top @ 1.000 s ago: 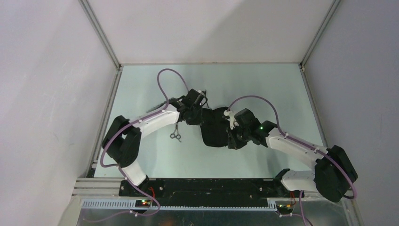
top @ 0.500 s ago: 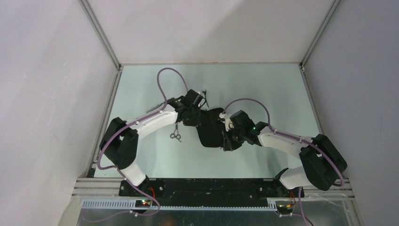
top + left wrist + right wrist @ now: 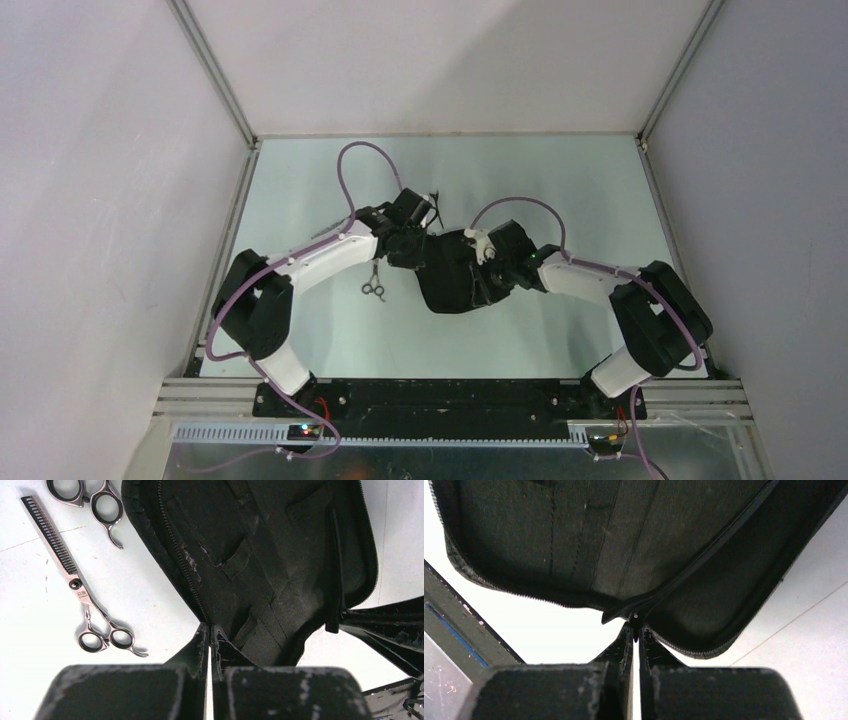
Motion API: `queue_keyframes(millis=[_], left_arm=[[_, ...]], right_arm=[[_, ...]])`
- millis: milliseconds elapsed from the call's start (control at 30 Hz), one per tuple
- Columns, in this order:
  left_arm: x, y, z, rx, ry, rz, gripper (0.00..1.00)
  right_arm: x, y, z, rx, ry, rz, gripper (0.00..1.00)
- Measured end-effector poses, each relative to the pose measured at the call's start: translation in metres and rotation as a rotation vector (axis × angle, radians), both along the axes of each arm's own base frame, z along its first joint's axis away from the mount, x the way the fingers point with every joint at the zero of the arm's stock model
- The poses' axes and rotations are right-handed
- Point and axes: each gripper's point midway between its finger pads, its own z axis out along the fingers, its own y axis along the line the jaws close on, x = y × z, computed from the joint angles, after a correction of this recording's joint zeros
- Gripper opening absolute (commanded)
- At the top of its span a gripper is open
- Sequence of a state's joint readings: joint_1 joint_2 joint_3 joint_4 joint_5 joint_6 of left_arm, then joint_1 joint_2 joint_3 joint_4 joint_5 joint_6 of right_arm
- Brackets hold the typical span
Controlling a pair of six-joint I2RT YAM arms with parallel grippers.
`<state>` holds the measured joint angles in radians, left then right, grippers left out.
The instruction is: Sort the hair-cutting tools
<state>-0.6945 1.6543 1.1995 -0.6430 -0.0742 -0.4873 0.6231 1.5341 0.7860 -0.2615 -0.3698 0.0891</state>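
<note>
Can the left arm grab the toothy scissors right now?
Probably not yet: the left gripper is shut on the pouch. The toothy scissors lie uncovered beside it, so letting go should free the way.

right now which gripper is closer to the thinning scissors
Left. The left gripper pinches the pouch edge right beside the thinning scissors. The right gripper grips the pouch's opposite side, farther from them.

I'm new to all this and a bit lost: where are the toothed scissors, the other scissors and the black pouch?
toothed scissors (image 3: pixel 75 583), left wrist view, on the pivot screw.
other scissors (image 3: pixel 89 500), left wrist view, where the ring handles meet.
black pouch (image 3: pixel 260 555), left wrist view, on the inner lining.
</note>
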Motion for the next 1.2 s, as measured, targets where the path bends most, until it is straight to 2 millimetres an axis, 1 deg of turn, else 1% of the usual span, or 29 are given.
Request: queue_keyframes(millis=[100,233,500,633,733,900,1033,1200], left_arm=[[0.000,0.000,0.001,0.001,-0.002,-0.009,0.00],[-0.001,0.001,0.001,0.011,0.002,-0.018,0.00],[-0.002,0.002,0.000,0.014,0.003,-0.026,0.00],[-0.002,0.002,0.000,0.015,0.002,-0.028,0.00],[-0.002,0.002,0.000,0.018,0.001,-0.035,0.00],[-0.002,0.003,0.001,0.022,-0.003,-0.047,0.00],[-0.002,0.003,0.002,0.021,-0.005,-0.056,0.00],[-0.003,0.004,0.006,0.019,-0.015,-0.069,0.00]], right_arm=[[0.008,0.005,0.001,0.009,-0.005,0.017,0.00],[0.013,0.012,0.002,0.024,0.005,0.048,0.00],[0.007,0.023,0.006,0.066,0.048,0.119,0.00],[0.003,0.023,0.006,0.065,0.064,0.132,0.00],[0.006,0.020,0.004,0.051,0.060,0.122,0.00],[0.017,0.012,0.000,0.017,0.033,0.091,0.00],[0.033,0.011,0.000,-0.004,0.004,0.073,0.00],[0.042,0.009,-0.001,-0.022,-0.012,0.065,0.00]])
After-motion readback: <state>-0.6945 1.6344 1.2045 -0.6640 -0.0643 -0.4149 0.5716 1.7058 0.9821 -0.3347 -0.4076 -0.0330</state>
